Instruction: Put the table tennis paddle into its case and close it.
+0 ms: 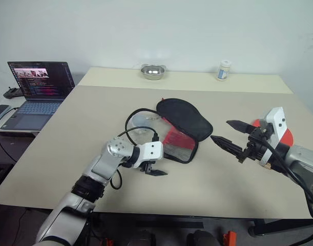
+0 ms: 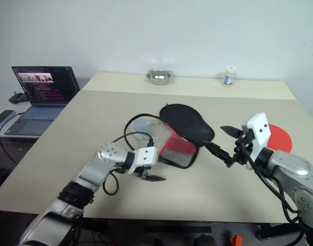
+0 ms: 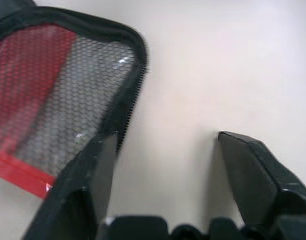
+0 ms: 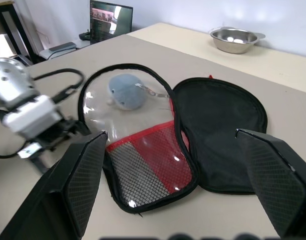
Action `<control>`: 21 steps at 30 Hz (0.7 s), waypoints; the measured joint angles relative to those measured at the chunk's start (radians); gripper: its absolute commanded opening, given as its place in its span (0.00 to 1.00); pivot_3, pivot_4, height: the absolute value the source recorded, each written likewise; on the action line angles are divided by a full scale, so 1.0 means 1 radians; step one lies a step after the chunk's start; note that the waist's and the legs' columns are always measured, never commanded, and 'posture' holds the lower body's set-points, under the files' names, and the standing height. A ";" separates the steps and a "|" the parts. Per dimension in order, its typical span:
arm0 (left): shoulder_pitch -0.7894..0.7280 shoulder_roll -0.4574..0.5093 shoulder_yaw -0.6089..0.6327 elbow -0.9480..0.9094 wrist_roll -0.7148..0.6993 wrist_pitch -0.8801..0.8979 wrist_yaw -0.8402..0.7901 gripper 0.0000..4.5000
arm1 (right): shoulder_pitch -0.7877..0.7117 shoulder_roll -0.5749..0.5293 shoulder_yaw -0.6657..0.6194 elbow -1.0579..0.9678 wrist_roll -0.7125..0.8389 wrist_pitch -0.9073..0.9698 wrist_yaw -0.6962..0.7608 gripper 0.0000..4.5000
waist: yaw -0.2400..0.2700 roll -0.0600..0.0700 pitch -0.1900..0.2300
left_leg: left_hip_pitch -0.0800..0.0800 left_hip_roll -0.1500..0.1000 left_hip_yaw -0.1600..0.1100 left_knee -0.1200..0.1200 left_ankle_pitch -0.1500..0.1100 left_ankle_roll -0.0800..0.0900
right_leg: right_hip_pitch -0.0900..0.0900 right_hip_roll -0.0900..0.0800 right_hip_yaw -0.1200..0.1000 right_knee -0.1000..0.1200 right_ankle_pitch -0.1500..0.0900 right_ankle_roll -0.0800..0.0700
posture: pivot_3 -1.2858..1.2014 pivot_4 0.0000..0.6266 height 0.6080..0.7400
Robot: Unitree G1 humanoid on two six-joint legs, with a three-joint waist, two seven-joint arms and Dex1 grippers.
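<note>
1. lying unzipped and spread flat at the middle of the frame, the case (image 1: pixel 183 128) shows a clear panel, red trim, a mesh pocket and a black half; it looks soft, light and floppy, likely to sag if pinched at one edge.
2. the table tennis paddle (image 2: pixel 277 137) shows as a red disc at the right edge, partly hidden behind the right arm; stiff and light, best taken by its handle, which i cannot see.
3. the left gripper (image 1: pixel 155 171) sits just beside the mesh pocket, fingers apart, holding nothing.
4. the right gripper (image 1: pixel 229 134) hovers right of the case, spread wide and empty.
</note>
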 measured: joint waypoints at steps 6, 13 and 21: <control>0.044 0.043 0.032 -0.176 -0.038 0.133 0.034 0.74 | -0.040 0.004 0.030 0.062 -0.033 -0.014 0.026 1.00 | 0.001 0.000 0.000 | 0.000 0.000 0.000 0.000 0.000 0.000 | 0.000 0.000 0.000 0.000 0.000 0.000 | 0.52 0.24 1.00; 0.060 0.010 0.067 -0.221 -0.060 0.220 0.168 0.74 | -0.122 0.020 0.072 0.159 -0.055 -0.008 0.026 1.00 | 0.001 0.000 0.000 | 0.001 0.000 0.000 0.000 0.000 -0.001 | 0.000 0.001 0.000 0.000 0.000 0.000 | 0.52 0.24 1.00; -0.030 -0.035 0.138 -0.109 -0.079 0.220 0.288 0.74 | -0.318 0.123 0.214 0.534 -0.266 -0.103 0.045 1.00 | -0.002 0.000 0.000 | 0.000 -0.001 0.001 -0.002 0.002 -0.001 | -0.001 0.002 0.000 0.001 0.000 0.000 | 0.52 0.24 1.00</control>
